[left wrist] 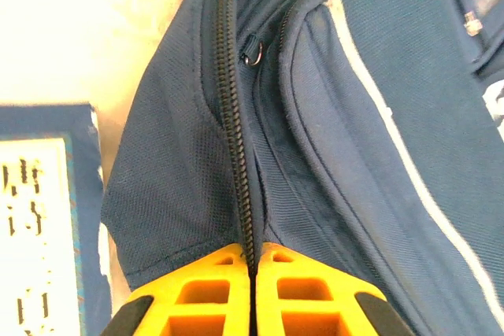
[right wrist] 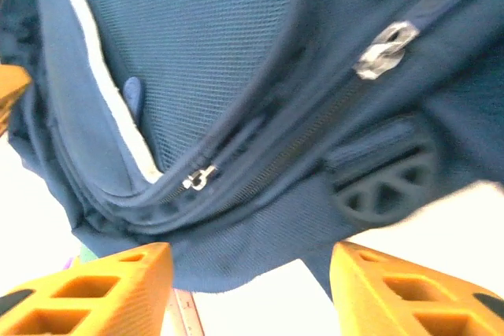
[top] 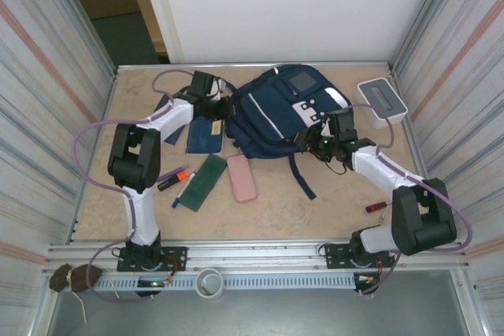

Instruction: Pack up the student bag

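Observation:
The student bag lies flat at the back middle of the table, navy with thin white stripes and a grey patch. My left gripper is at its left edge. In the left wrist view this gripper is shut on the bag's fabric, with the black zipper line running in between the yellow fingers. My right gripper is at the bag's lower right side. It stands open, and the bag's bottom hem lies just ahead of its fingers. Two metal zip pulls show on the bag.
A navy booklet, a dark green notebook, a pink case, an orange marker and a blue pen lie left of and below the bag. A white-grey box stands at the back right. A small red item lies front right.

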Robot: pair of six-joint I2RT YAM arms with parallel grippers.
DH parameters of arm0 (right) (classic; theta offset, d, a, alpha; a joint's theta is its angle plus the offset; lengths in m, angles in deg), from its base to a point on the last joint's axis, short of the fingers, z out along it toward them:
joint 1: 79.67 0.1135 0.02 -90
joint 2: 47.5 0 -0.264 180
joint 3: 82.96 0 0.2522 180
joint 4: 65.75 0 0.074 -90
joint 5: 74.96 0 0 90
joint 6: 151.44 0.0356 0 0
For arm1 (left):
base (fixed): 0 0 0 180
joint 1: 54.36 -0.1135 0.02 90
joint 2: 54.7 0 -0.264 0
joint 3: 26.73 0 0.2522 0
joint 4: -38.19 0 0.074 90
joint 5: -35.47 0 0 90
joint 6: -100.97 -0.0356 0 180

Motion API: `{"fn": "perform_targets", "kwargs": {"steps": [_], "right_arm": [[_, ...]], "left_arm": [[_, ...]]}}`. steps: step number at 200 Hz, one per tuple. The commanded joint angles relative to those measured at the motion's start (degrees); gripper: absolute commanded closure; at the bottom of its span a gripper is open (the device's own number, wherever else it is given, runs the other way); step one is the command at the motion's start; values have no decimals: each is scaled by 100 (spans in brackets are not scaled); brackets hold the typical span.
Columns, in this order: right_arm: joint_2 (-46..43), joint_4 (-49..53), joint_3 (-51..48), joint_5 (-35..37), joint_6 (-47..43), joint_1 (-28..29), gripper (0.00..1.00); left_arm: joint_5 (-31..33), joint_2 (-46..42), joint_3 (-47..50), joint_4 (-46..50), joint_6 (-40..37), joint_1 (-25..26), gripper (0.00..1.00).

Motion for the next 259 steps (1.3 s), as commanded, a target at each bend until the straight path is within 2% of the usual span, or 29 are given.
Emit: {"fn": "perform_targets", "kwargs": {"steps": [1, 22, 46, 67, 95, 107, 123, 136, 148, 158, 182, 195, 218, 236, 259], "right_arm": [[-547, 497, -96, 35, -340, -620, 36], [-609, 450, -277, 279, -351, -1081, 27], [-212, 32, -287, 172, -170, -1375, 26], [316, -527, -183, -140, 166, -1303, 26], [923, -922, 10, -60, 454, -1118, 29], [1110, -1141, 28, -154, 601, -1125, 40], [1149, -1479, -15, -289, 837, -1111, 69], [944, -1850, -195, -366, 1140, -1087, 84], [626, -2204, -404, -416, 1602, -1071, 93], [317, -2602, -611, -385, 2090, -1017, 96], [-340, -2983, -795, 59, 3037, -660, 98], [-617, -2920, -687, 402, 3184, -399, 99], [-866, -2736, -394, 808, 3210, -15, 99], [-900, -2697, -215, 924, 3193, 160, 99], [-834, -2656, -30, 897, 3158, 258, 99]], "left_arm": [[-663, -126, -431, -65, -302, -91, 96], [-737, 7, -522, -38, -328, -138, 96], [-753, 155, -633, -21, -330, -138, 95], [-728, 295, -807, 69, -351, -138, 95], [-705, 522, -1041, 168, -390, -139, 94], [-711, 700, -1187, 253, -408, -143, 93], [-614, 868, -1445, 437, -468, -147, 88], [-390, 881, -1673, 675, -548, -172, 75], [-99, 647, -1649, 797, -620, -204, 64], [244, 187, -1337, 762, -607, -222, 56], [730, -1410, 502, -161, -202, -156, 47], [999, -2275, 1512, -649, -18, 70, 43], [1891, -3273, 2465, -865, -72, 1046, 39], [2670, -3573, 2814, -1004, -158, 1899, 39], [3043, -3498, 3047, -1562, -168, 2719, 39]]}}
